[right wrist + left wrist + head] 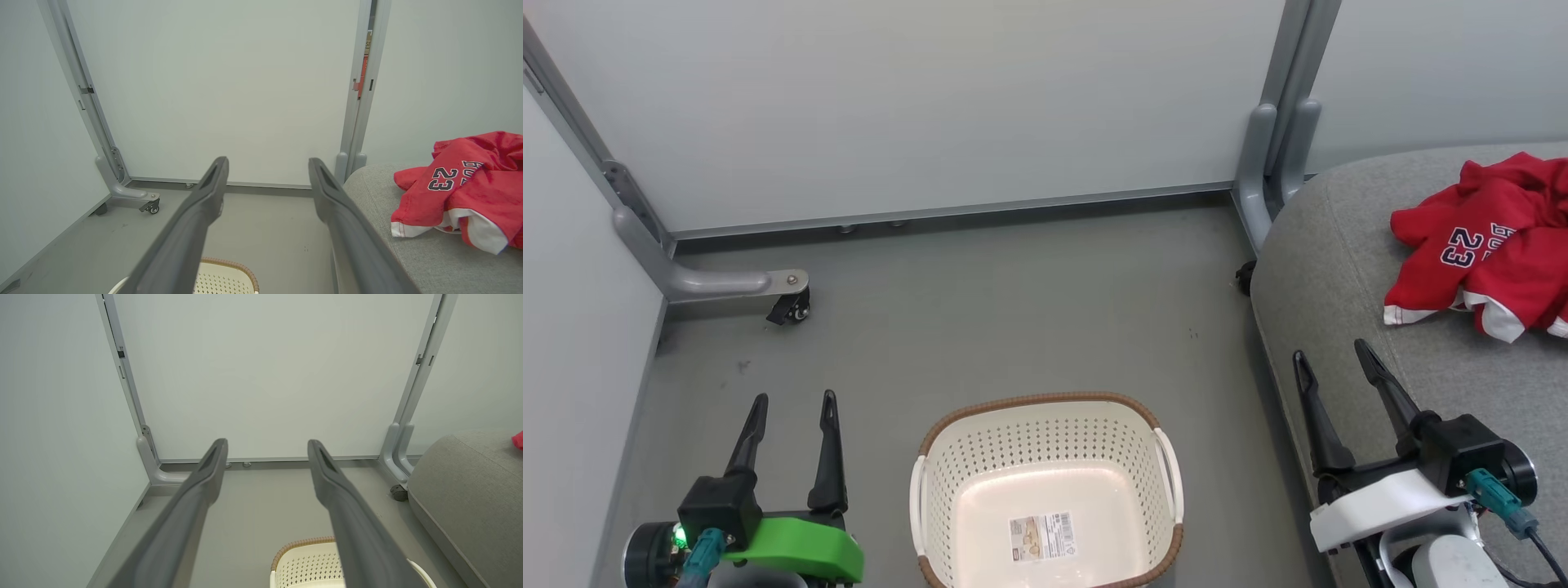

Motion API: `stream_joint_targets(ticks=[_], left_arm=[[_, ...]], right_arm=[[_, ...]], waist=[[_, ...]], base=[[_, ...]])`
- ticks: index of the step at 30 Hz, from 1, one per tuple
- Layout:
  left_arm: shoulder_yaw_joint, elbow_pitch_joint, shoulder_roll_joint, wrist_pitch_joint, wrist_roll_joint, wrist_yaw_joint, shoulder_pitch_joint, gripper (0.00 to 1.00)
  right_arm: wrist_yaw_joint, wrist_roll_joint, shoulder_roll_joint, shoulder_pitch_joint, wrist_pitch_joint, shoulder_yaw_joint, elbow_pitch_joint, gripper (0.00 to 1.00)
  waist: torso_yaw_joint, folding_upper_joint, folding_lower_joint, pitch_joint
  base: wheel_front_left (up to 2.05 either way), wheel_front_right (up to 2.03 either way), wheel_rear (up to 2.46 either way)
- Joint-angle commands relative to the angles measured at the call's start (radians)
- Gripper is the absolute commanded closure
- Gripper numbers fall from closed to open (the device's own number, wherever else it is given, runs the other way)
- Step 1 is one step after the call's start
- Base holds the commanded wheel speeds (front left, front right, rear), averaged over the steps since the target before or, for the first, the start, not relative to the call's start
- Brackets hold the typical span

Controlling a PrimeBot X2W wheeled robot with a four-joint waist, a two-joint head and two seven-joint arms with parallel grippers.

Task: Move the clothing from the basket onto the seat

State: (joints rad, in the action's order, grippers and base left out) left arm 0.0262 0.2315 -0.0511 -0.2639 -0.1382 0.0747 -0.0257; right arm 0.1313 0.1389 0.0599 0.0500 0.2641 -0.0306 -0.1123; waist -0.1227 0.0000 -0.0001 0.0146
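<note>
The clothing (1486,245) lies in a crumpled red heap on the seat (1339,269), at about 2 o'clock in the head view. A white hem shows along its near edge and a dark "23" faces up. The folds are too bunched to tell whether it is one garment or two.

The right gripper (1330,349) hangs over the near edge of the seat with its two dark fingers spread wide and nothing between them. The clothing sits at roughly 1 o'clock from its fingertips, near but clearly apart. In the right wrist view the heap is off at 3 o'clock, beyond the right-hand finger.

The basket (1037,400) stands upright on the grey floor (1013,310) at 6 o'clock in the head view, between the two grippers. Only a paper label (1041,536) lies on its bottom.

The left gripper (795,398), at 7 o'clock, is also spread wide and holds nothing. The basket is just beside it at 3 to 4 o'clock, and the clothing is well away across the floor at about 2 o'clock.
</note>
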Motion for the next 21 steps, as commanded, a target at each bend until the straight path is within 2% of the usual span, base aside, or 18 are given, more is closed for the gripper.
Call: stream_joint_targets(ticks=[1,8,9,14,21], left_arm=[[-0.001,-0.001,0.000,-0.001,0.002,-0.004,0.016,0.00],[-0.003,0.001,0.000,-0.001,-0.002,-0.008,0.012,0.00],[-0.005,0.001,0.000,-0.001,0.000,-0.009,0.011,1.00],[-0.001,0.042,0.003,0.006,-0.013,-0.004,0.003,1.00],[-0.019,0.045,0.003,0.046,-0.150,0.002,-0.011,1.00]], right_arm=[[-0.001,-0.006,0.001,-0.014,0.000,0.002,0.004,0.00],[-0.001,-0.008,-0.003,-0.012,0.000,0.005,0.005,0.00],[-0.001,-0.007,-0.003,-0.011,0.000,0.006,0.004,1.00],[0.000,0.010,-0.013,-0.011,-0.004,0.003,-0.037,1.00],[0.000,0.148,-0.012,-0.001,-0.041,0.018,-0.047,1.00]], waist=[[-0.001,0.0000,0.0001,0.000],[-0.004,0.0000,0.0001,-0.001],[-0.005,0.0000,0.0001,-0.001],[-0.004,0.0000,0.0001,-0.001],[0.003,0.0000,0.0001,-0.002]], base=[[0.00,0.00,0.00],[0.00,0.00,0.00],[0.00,0.00,0.00],[0.00,0.00,0.00],[0.00,0.00,0.00]])
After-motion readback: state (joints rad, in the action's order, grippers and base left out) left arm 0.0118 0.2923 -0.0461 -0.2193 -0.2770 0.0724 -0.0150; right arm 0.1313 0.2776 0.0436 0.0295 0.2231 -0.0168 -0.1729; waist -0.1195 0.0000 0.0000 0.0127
